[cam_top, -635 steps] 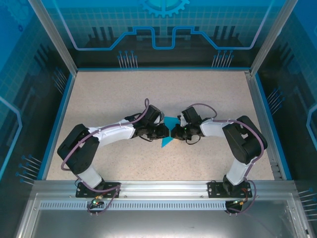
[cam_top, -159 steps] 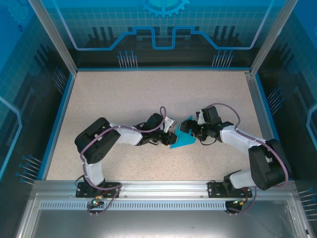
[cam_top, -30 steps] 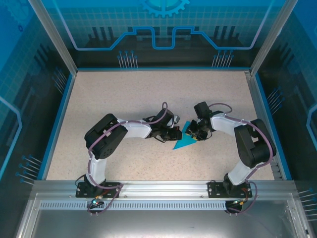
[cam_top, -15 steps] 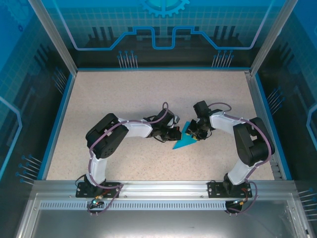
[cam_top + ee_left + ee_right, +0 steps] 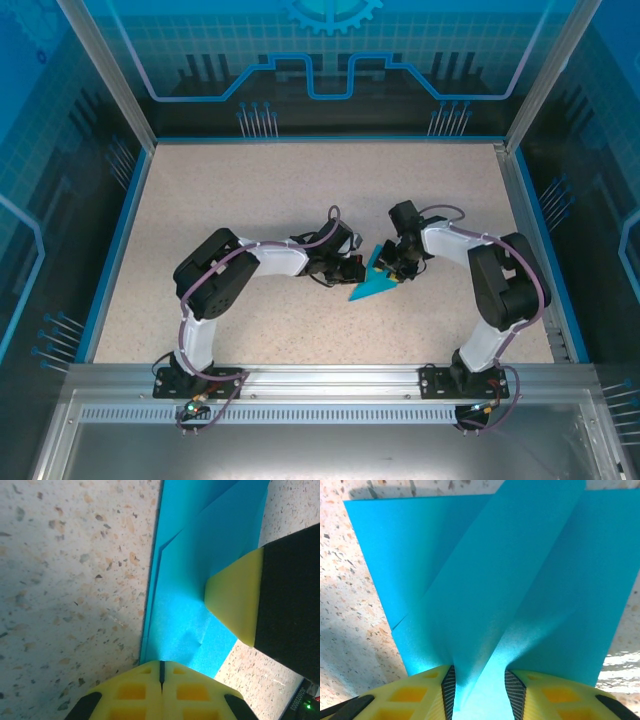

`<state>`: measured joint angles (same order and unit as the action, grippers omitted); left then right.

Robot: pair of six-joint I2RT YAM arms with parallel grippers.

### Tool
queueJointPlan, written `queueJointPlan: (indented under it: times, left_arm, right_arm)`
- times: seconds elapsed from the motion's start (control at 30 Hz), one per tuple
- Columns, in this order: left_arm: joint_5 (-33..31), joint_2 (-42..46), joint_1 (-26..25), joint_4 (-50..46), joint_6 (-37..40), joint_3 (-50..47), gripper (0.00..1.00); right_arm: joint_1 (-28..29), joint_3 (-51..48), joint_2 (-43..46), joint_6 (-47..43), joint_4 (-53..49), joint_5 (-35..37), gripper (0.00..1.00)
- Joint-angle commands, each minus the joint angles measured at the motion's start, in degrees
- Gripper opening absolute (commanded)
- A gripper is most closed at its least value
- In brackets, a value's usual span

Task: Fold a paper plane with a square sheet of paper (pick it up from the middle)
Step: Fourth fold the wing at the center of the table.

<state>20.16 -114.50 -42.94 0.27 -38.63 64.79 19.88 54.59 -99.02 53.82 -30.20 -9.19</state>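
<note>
Reaching in from the left of the speckled table (image 5: pixel 250 200): left arm (image 5: pixel 215 275), bent at the elbow, forearm pointing right towards table centre.

Left gripper (image 5: pixel 354 268): fingers pressed together with no gap, seam between the yellow tips seen closed in the left wrist view. Tips set down at the near edge of the paper; whether any paper is caught between them cannot be told.

Paper plane (image 5: pixel 372 289): cyan-blue, part-folded, pointed wedge lying on the table near its centre, between the two grippers. Layered flaps and creases seen up close (image 5: pixel 182 590), one long edge flat on the table.

Right gripper (image 5: pixel 394 267): yellow fingers (image 5: pixel 410 695) apart by a narrow gap, a raised fold of the paper plane running into that gap but not pinched there. One yellow-tipped finger (image 5: pixel 235 605) rests on the paper's surface.

Right arm (image 5: pixel 500 285): folded back, forearm pointing left.
</note>
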Motion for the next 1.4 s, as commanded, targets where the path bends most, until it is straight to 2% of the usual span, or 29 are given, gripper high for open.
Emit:
queueJointPlan:
  times: [0.0,0.93,1.37]
  left_arm:
    - [-1.18,-1.07,-0.39,-2.53,1.39,1.03,0.04]
    - [1.46,-2.84,-0.46,-1.05,1.71,4.65,0.07]
    - [-2.09,-3.19,-0.41,-4.26,2.32,5.18,0.05]
  right_arm:
    - [0.60,-2.12,-4.77,0.10,-2.06,3.04,0.38]
    - [0.60,-1.33,-7.01,0.22,-2.90,2.69,0.38]
    - [0.57,-0.97,-8.06,0.56,-3.25,2.60,0.39]
